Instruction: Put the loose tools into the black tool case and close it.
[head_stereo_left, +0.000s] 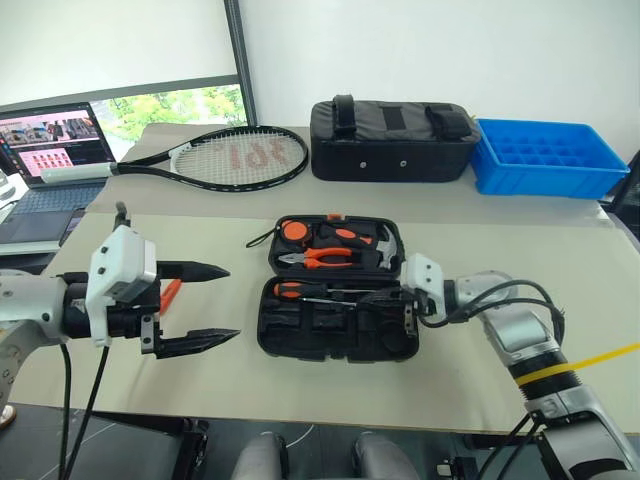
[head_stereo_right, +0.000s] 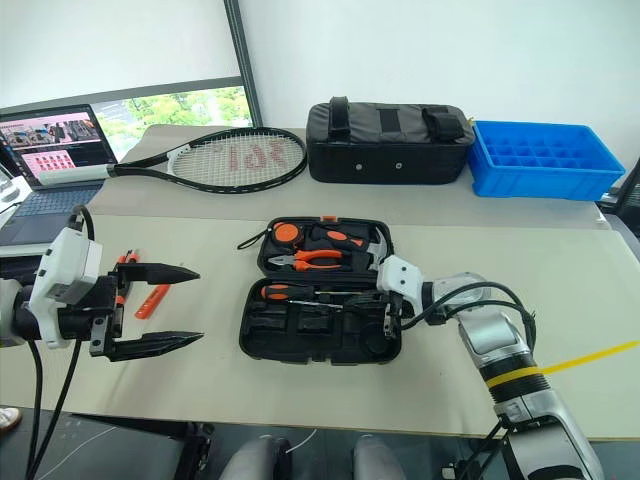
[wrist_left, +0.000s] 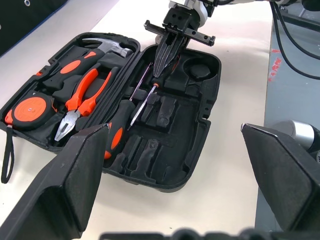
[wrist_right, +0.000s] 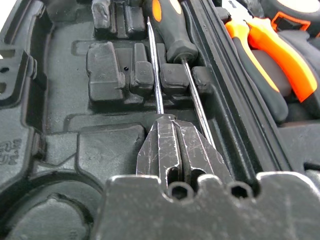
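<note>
The black tool case (head_stereo_left: 335, 345) lies open in the middle of the table. Its far half holds a tape measure, pliers and a hammer. A black-and-orange screwdriver (wrist_left: 116, 134) lies in the near half beside a second thin shaft (wrist_right: 154, 65). My right gripper (wrist_left: 159, 75) is shut inside the near half, its tips on the end of that thin shaft; I cannot tell whether they pinch it. My left gripper (head_stereo_left: 232, 302) hangs open over the table left of the case, holding nothing. Two small orange loose tools (head_stereo_right: 148, 299) lie on the table just behind it.
A black tennis racket (head_stereo_left: 230, 157) lies at the back left, with a laptop (head_stereo_left: 50, 140) beyond the table's left edge. A black fabric bag (head_stereo_left: 390, 140) and a blue compartment tray (head_stereo_left: 545, 157) stand at the back right.
</note>
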